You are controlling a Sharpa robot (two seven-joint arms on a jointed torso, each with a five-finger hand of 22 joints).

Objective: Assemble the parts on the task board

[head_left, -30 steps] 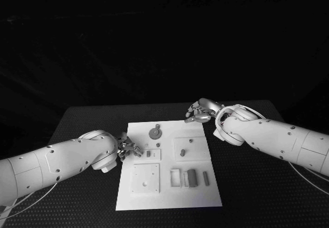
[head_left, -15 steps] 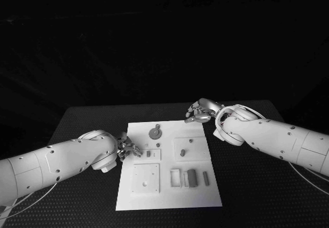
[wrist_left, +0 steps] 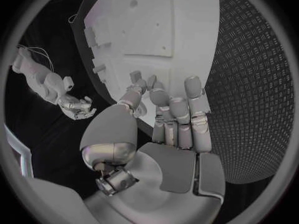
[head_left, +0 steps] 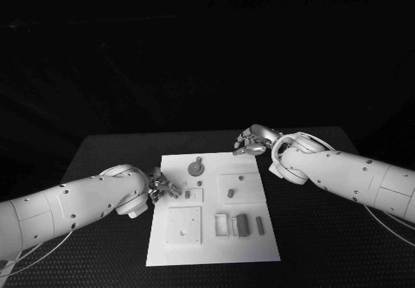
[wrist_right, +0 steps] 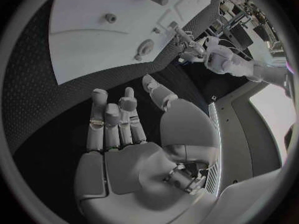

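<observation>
The white task board (head_left: pixel 211 252) lies in the middle of the table. On it are a round disc part (head_left: pixel 196 168), a small peg (head_left: pixel 230 193) and several upright rectangular parts (head_left: pixel 241 223). My left hand (head_left: pixel 162 187) hovers at the board's left edge, its fingers reaching toward a small part (head_left: pixel 187 194) in a square recess. In the left wrist view the left hand (wrist_left: pixel 171 114) has its fingers stretched over the board's edge (wrist_left: pixel 187 45) and holds a small part between thumb and finger. My right hand (head_left: pixel 252 143) is at the board's far right corner, fingers apart and empty (wrist_right: pixel 124 124).
A square plate (head_left: pixel 184 225) with a small hole sits on the board's near left. The black ribbed table (head_left: pixel 337 240) surrounds the board. The right wrist view shows the disc part (wrist_right: pixel 145 47) and my left hand (wrist_right: pixel 190 50) beyond it.
</observation>
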